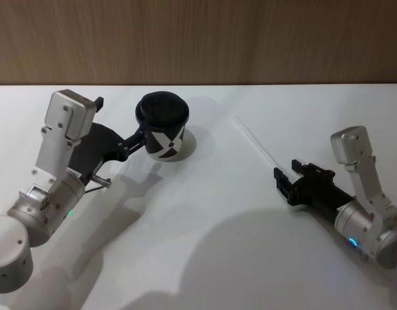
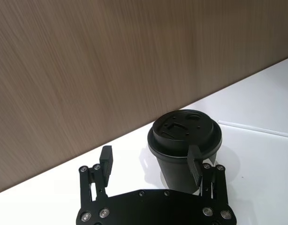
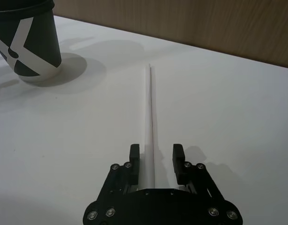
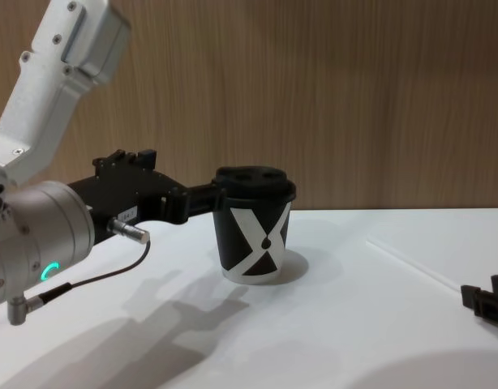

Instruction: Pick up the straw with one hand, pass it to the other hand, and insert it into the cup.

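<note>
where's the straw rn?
The straw lies flat on the white table, on the robot's right, right of the cup; its near end sits between the right gripper's open fingers. The left gripper is at the cup.

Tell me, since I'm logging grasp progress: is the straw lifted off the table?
No, the straw lies flat on the table, running between the spread fingers of the open right end effector.

cup (image 4: pixel 253 235): upright on the surface (image 4: pixel 330 340), lid on
left tool (image 4: pixel 207 196): right at the cup's lid rim
straw (image 4: pixel 407 258): lying flat, right of cup
right tool (image 4: pixel 486 300): low right edge
</note>
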